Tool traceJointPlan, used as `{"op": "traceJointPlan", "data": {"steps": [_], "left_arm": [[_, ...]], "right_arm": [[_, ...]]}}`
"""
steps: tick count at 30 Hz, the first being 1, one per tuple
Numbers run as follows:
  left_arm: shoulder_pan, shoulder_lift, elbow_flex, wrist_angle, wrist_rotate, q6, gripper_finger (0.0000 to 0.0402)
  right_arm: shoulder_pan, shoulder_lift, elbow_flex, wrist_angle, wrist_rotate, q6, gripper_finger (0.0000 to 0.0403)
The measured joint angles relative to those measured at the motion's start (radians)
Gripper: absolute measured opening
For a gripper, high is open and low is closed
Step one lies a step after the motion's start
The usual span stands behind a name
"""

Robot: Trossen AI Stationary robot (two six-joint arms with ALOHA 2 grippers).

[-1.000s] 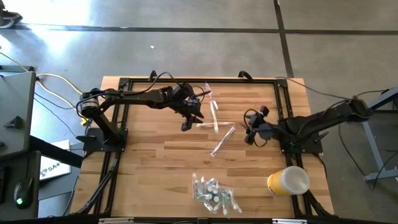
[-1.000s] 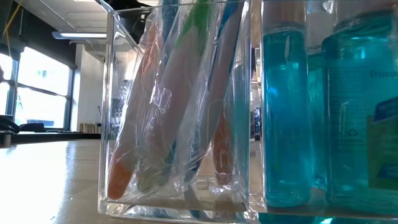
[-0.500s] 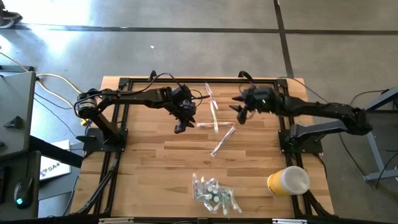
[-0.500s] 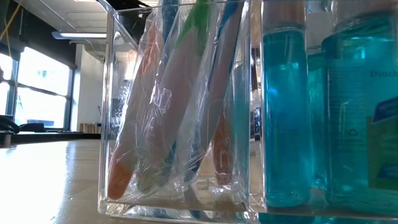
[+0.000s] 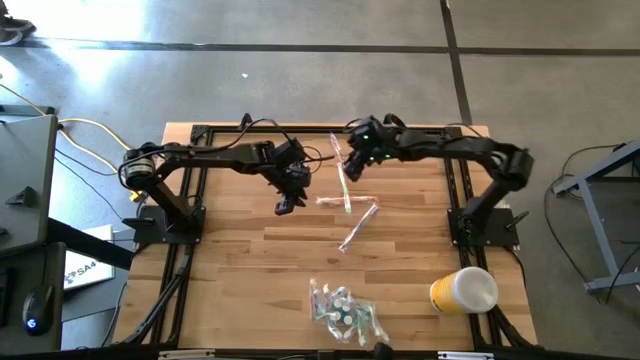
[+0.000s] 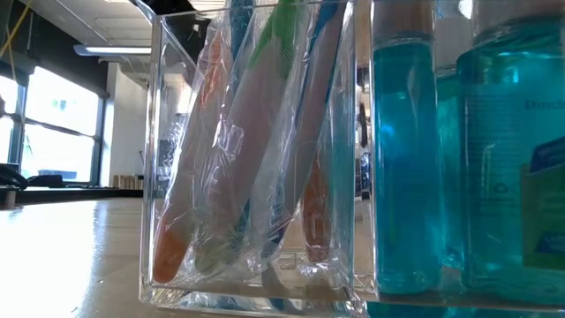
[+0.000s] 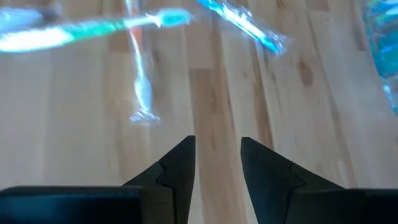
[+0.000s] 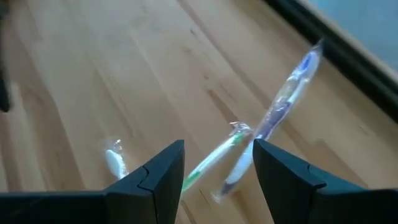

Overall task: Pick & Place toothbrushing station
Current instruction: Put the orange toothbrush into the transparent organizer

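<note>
- The left gripper [image 5: 286,203] is held over the middle of the wooden table [image 5: 240,270], toward its far half; its two dark fingers [image 7: 176,171] are seen slightly parted with bare wood between them, and nothing is held.
- The right gripper [image 5: 352,167] is reached across from the right side to a spot near the far edge of the table, its fingers [image 8: 163,167] parted by a narrow gap and empty.
- Just beyond the right gripper, a blue wrapped toothbrush [image 8: 283,102] and a green wrapped toothbrush [image 8: 214,155] are seen lying on the wood, their ends crossing or touching.
- Between the two grippers, several clear-wrapped toothbrushes [image 5: 345,190] are scattered flat on the table, one of them reaching close to its far edge.
- A clear plastic box of bottles and wrapped toothbrushes is standing near the near edge, about midway along it.
- A yellow tub with a white lid is standing upright toward the near right corner.
- In the low view, a clear plastic box [image 6: 256,159] holding upright wrapped toothbrushes is seen beside blue bottles of liquid [image 6: 450,150].
</note>
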Motion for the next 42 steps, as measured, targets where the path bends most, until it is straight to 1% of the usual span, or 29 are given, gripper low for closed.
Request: {"op": "traceJointPlan", "data": {"steps": [3,5,10,14,17,21,27,30,32,36,39,42], "left_arm": [[0.000,0.000,-0.041,0.018,0.037,-0.022,0.0125],[0.000,0.000,-0.075,0.042,0.038,-0.043,0.0125],[-0.001,0.000,-0.148,0.109,0.065,-0.097,0.0125],[-0.001,0.000,-0.182,0.128,0.068,-0.114,0.0125],[-0.001,0.000,-0.197,0.136,0.068,-0.124,0.0125],[-0.002,0.000,-0.208,0.138,0.068,-0.127,0.0125],[-0.003,0.000,-0.213,0.152,0.068,-0.127,0.0125],[-0.008,0.000,-0.214,0.232,0.067,-0.099,0.0125],[-0.008,0.000,-0.214,0.328,0.067,-0.069,0.0125],[-0.010,0.012,-0.213,0.513,0.047,0.006,0.0125],[-0.025,0.053,-0.213,0.606,-0.007,0.031,0.0125],[-0.044,0.105,-0.213,0.649,-0.073,0.033,0.0125]], "right_arm": [[-0.001,0.074,0.044,-0.022,0.043,0.022,0.0183],[-0.001,0.110,0.070,-0.028,0.085,0.056,0.0183],[0.001,0.153,0.105,-0.045,0.172,0.104,0.0183],[0.020,0.153,0.105,-0.050,0.207,0.104,0.0183],[0.044,0.145,0.105,-0.049,0.240,0.067,0.0183],[0.077,0.100,0.105,-0.052,0.279,0.046,0.0183],[0.135,0.020,0.105,-0.107,0.290,0.045,0.0183],[0.170,-0.020,0.105,-0.152,0.274,0.044,0.0183],[0.197,-0.046,0.105,-0.163,0.262,0.043,0.0183],[0.261,-0.089,0.105,-0.181,0.280,0.028,0.0183],[0.312,-0.110,0.105,-0.180,0.321,0.048,0.0183],[0.363,-0.111,0.105,-0.178,0.358,0.070,0.0183]]}}
